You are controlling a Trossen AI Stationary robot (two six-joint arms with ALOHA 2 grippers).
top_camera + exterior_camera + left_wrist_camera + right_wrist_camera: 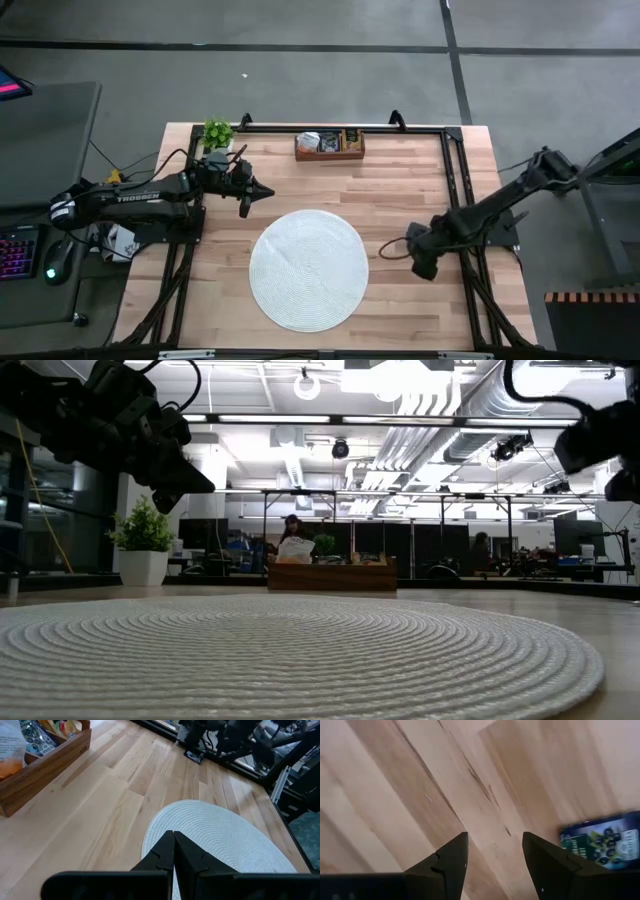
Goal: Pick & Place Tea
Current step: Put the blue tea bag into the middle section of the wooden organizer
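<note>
The bench [400,205] has lots of bare wood between the big round white mat [308,268] and the brown wooden tray [329,146] at the far edge, so a pincer could slide through there. The mat is flat and low, easy to pass over. A small potted plant [218,133] stands in the far left corner, and black frame bars [455,180] run along the bench's sides.

Left arm reaches in from the frame's left edge, its tool [262,191] pinched tight, fingers [173,851] pressed together into one point. Right arm angles down from the upper right, its tool [421,270] aimed downward with fingers [451,857] spread apart.
</note>
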